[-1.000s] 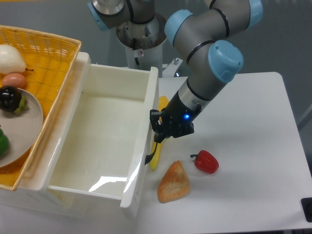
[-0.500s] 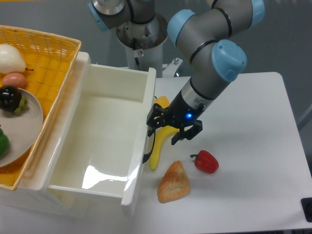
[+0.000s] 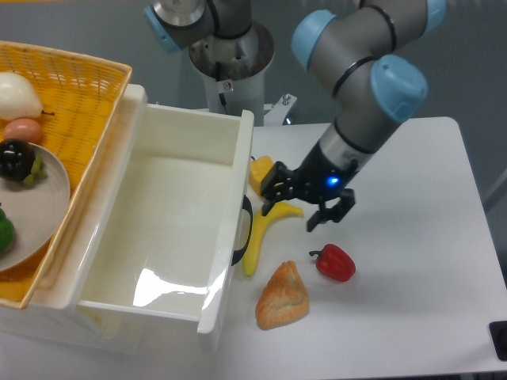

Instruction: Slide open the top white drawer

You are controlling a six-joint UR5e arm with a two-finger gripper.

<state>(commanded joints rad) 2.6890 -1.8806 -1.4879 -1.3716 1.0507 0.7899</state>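
One drawer, one banana, one red pepper

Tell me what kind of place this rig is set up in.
Probably a lab or test bench staged as a kitchen: a plain white table with toy-like food, a banana, a red pepper and bread, beside the top white drawer pulled open.

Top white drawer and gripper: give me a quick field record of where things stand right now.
drawer state: top white drawer pulled far out, box looks empty
handle: black handle free, nothing gripping it
gripper: gripper open, beside the drawer, above the table, holding nothing
near gripper: banana, red pepper, bread
beside drawer: yellow wicker basket
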